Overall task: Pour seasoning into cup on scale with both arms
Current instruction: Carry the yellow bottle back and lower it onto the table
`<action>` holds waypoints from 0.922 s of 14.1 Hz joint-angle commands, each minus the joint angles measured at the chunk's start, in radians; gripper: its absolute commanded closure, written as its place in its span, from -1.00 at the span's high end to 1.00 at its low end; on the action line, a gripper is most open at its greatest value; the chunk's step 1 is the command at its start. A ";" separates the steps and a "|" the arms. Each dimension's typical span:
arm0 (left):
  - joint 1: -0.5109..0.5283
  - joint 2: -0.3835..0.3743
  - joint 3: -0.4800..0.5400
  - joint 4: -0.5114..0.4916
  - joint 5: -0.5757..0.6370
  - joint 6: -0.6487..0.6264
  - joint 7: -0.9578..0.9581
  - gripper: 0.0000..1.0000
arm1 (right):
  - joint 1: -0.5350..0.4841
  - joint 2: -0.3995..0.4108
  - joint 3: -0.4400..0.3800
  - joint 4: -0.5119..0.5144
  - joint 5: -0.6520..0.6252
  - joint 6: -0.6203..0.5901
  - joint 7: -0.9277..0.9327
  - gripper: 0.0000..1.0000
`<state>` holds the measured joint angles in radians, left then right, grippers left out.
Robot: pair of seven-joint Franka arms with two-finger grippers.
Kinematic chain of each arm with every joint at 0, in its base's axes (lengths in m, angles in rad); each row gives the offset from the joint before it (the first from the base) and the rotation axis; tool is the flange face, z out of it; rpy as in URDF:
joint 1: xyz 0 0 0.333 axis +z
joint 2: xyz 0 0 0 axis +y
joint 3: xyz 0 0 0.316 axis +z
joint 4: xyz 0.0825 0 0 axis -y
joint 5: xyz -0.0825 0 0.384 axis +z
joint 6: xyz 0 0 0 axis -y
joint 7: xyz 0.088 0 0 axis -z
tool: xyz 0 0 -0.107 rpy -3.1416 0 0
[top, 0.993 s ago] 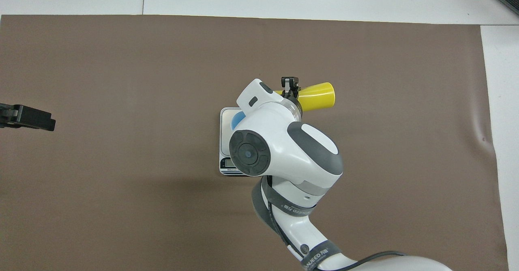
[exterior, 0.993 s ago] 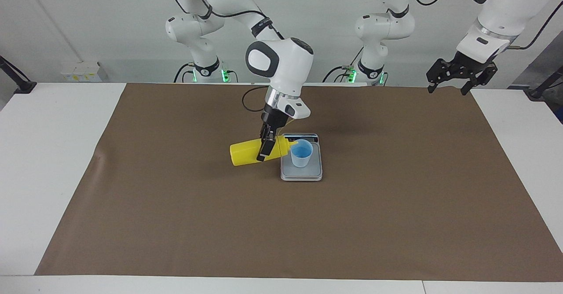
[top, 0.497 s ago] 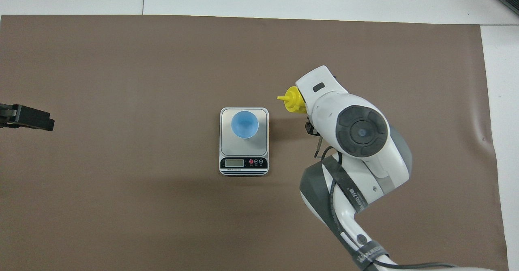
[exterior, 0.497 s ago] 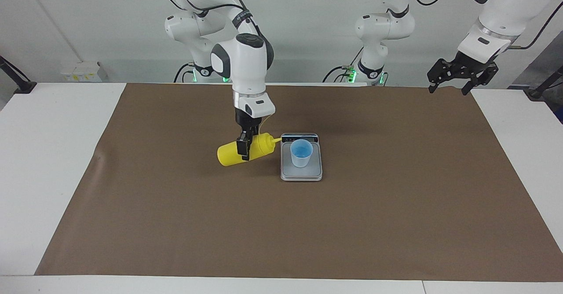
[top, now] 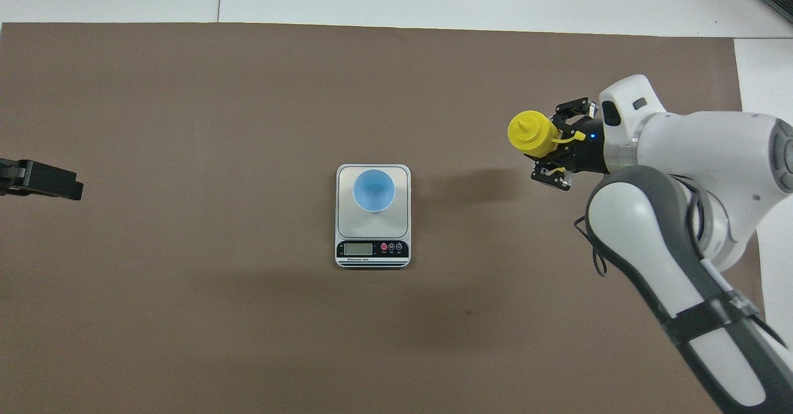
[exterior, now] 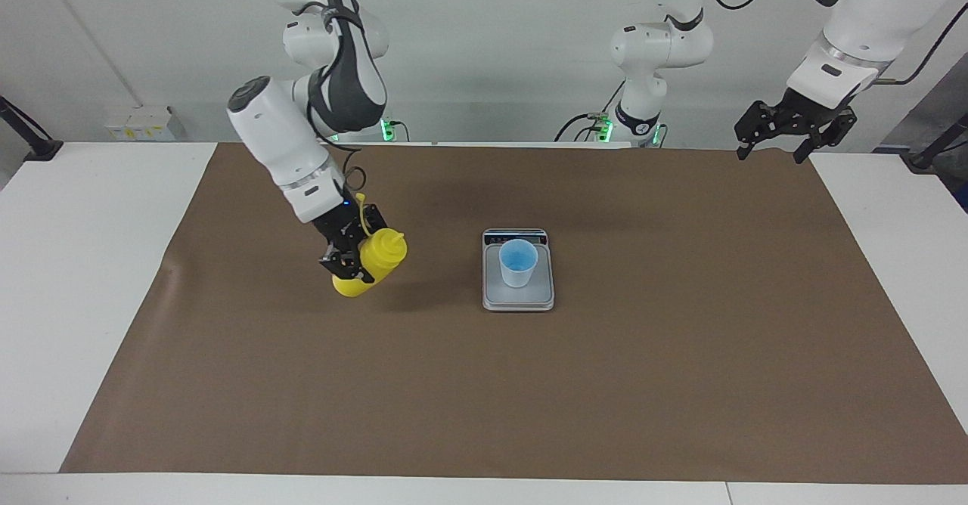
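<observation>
Seasoning bottle (exterior: 369, 261) is clamped in my right gripper (exterior: 349, 254), fingers pressed against its yellow body. A second ago I had it tipped sideways with the nozzle at the cup's rim; since then I have swung it away toward my right arm's end of the table. It now stands nearly upright, held in the air well above the brown mat (exterior: 484, 384), well apart from the scale. From overhead, its domed top (top: 531, 131) faces the camera.

My left gripper (exterior: 794, 128) waits with its fingers spread apart and nothing between them, over the mat's edge at my left arm's end, as it did a second ago.

At the table's middle the scale (exterior: 518, 299) lies flat, its dark display strip (top: 372, 248) on the edge nearest me. On its grey plate the pale blue cup (exterior: 519, 263) stands upright where it was before. Its inside shows bright blue; I cannot tell whether any seasoning lies in it.
</observation>
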<state>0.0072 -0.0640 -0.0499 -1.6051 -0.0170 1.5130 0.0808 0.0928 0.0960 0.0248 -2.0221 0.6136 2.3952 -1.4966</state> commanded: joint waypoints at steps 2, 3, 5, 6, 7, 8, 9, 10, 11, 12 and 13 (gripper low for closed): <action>0.010 -0.023 -0.004 -0.021 0.000 0.001 0.005 1.00 | -0.082 -0.050 0.015 -0.139 0.404 0.012 -0.346 -1.00; 0.010 -0.026 -0.004 -0.039 0.002 0.015 0.005 1.00 | -0.097 -0.050 0.015 -0.168 0.502 0.010 -0.417 -1.00; 0.011 -0.030 -0.002 -0.056 0.006 0.090 0.007 1.00 | -0.120 -0.050 0.015 -0.213 0.645 -0.014 -0.514 -1.00; 0.020 -0.028 -0.001 -0.055 0.006 0.088 0.007 1.00 | -0.140 -0.050 0.015 -0.228 0.696 -0.042 -0.565 -1.00; 0.042 -0.022 -0.002 -0.049 0.006 0.090 0.008 1.00 | -0.165 -0.048 0.015 -0.246 0.737 -0.068 -0.608 -1.00; 0.043 -0.014 -0.002 -0.041 0.005 0.088 0.008 1.00 | -0.189 -0.050 0.015 -0.268 0.777 -0.100 -0.634 -1.00; 0.043 -0.010 -0.002 -0.033 0.005 0.087 0.008 1.00 | -0.214 -0.050 0.015 -0.283 0.794 -0.128 -0.652 -1.00; 0.040 -0.008 -0.004 -0.036 0.006 0.090 0.005 1.00 | -0.238 -0.050 0.015 -0.288 0.801 -0.158 -0.668 -1.00; 0.039 -0.010 -0.004 -0.036 0.006 0.096 0.004 1.00 | -0.266 -0.048 0.015 -0.296 0.804 -0.189 -0.674 -1.00; 0.034 -0.011 -0.004 -0.044 0.006 0.102 -0.013 1.00 | -0.298 -0.045 0.015 -0.300 0.804 -0.220 -0.679 -1.00; 0.030 -0.014 -0.005 -0.055 0.006 0.108 -0.050 1.00 | -0.317 -0.044 0.015 -0.303 0.804 -0.249 -0.680 -1.00</action>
<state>0.0414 -0.0639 -0.0500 -1.6267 -0.0162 1.5888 0.0720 -0.1696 0.0876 0.0257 -2.2941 1.3830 2.2051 -2.1504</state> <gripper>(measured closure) 0.000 0.493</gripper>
